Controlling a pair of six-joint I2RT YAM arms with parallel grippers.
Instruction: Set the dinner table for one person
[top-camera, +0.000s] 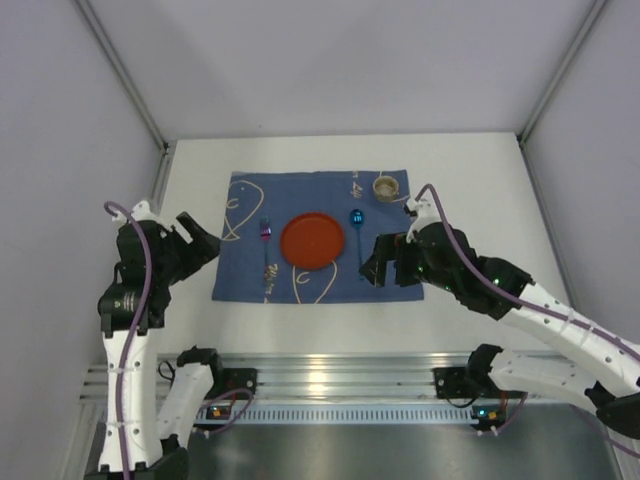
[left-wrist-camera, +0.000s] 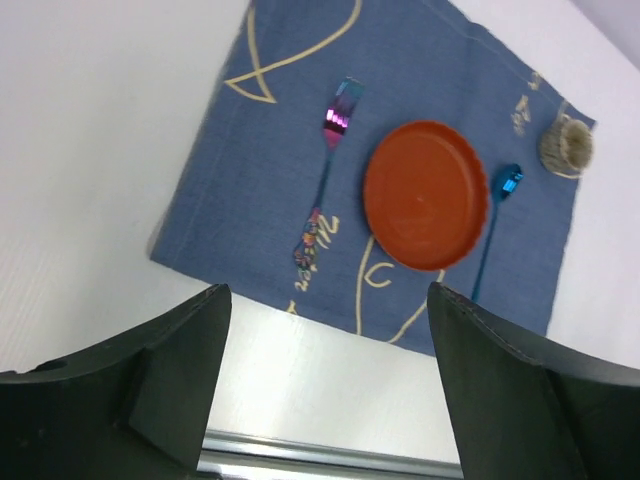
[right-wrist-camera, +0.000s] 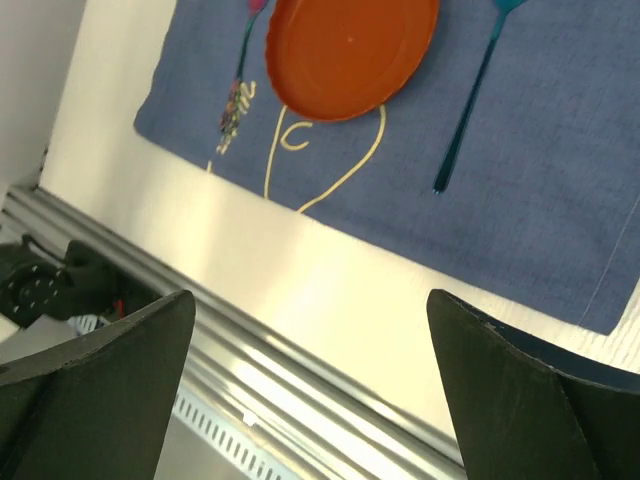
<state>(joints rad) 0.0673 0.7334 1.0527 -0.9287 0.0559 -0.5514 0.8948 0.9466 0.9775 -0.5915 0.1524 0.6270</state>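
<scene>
**Pale booth, lit bright at the near edge**

You are looking into a booth of plain, pale grey panels: a back wall (top-camera: 330, 60), a left wall (top-camera: 60, 110) and a right wall (top-camera: 595, 140), joined at the corners by slim metal struts (top-camera: 125, 75). The white table (top-camera: 470, 170) reaches these walls on three sides. Along its near edge runs an aluminium rail (top-camera: 340, 372), which catches a glare, probably from overhead light.
</scene>
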